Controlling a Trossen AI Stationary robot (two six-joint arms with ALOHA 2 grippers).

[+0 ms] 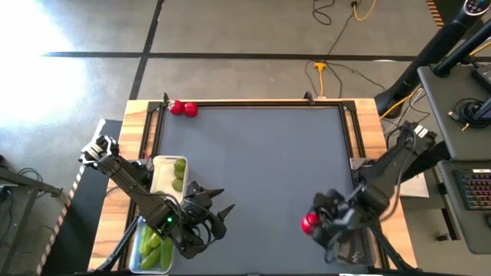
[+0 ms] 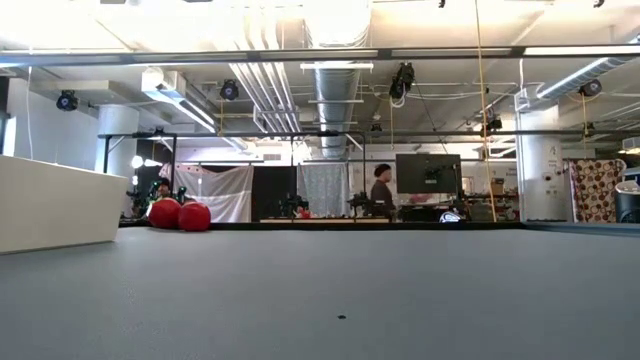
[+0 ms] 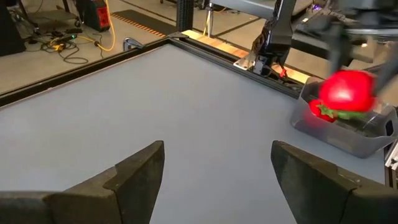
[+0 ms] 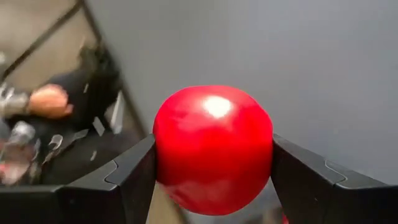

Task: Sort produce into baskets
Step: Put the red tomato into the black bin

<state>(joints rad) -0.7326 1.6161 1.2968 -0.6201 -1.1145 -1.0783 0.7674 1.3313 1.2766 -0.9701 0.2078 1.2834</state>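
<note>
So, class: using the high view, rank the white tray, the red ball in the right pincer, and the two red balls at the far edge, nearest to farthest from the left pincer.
1. White tray, beside its arm.
2. Held red ball, right side.
3. Red pair, far-left corner.

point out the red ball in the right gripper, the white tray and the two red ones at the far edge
red ball (image 4: 212, 149): right wrist view, its front.
white tray (image 1: 163, 173): high view, bare floor.
two red pieces (image 1: 183, 109): high view, where they meet.

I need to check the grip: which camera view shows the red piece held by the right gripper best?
The right wrist view: the red piece fills the frame, clamped between the right gripper fingers. The high view shows it small beside the arm, the left wrist view shows it blurred over a clear tub, and the low view misses it.
</note>
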